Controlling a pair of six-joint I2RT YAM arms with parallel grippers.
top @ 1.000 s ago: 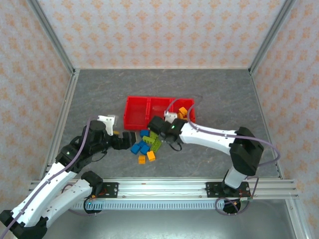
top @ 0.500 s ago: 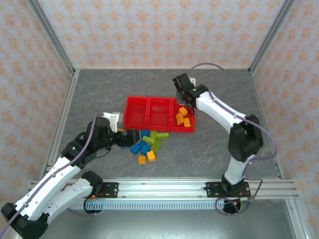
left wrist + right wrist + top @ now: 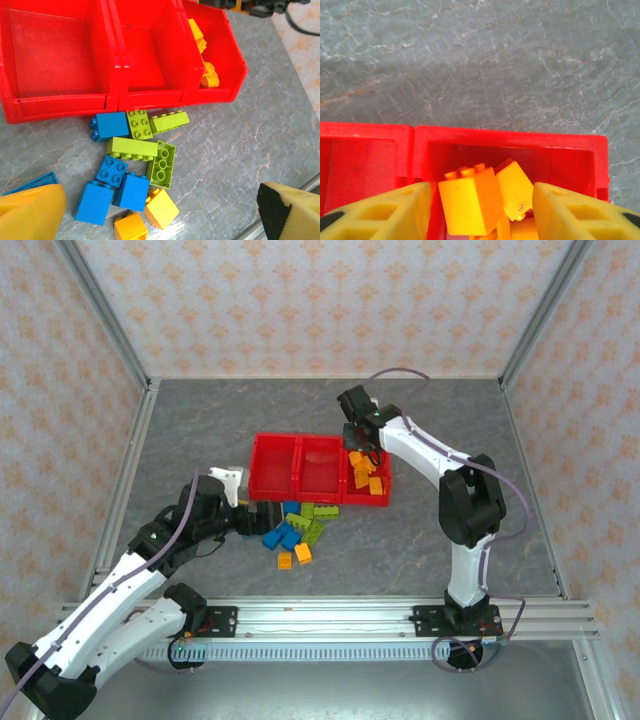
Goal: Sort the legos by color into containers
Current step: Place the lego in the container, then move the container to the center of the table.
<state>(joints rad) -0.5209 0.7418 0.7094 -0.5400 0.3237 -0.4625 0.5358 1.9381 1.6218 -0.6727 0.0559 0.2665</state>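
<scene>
The legos [image 3: 296, 528] lie in a loose pile in front of the red tray [image 3: 262, 486]: blue [image 3: 112, 125], lime green [image 3: 131, 147] and orange-yellow [image 3: 161, 207] bricks. Of the containers, the left [image 3: 275, 462] and middle [image 3: 320, 460] compartments are bare, while the right one [image 3: 383, 490] holds several orange bricks. My right gripper [image 3: 362, 443] hangs over that right compartment, open, and an orange brick [image 3: 470, 200] sits tilted and loose between its fingers [image 3: 385, 215]. My left gripper [image 3: 257, 518] hovers wide open at the pile's left side.
The tray's far wall [image 3: 510, 137] has bare grey table behind it. A metal rail [image 3: 330, 615] runs along the near edge. Patterned walls close in the table on three sides.
The right gripper left the pile, swung back over the right compartment and opened, letting go of an orange brick. The left arm crept slightly towards the pile.
</scene>
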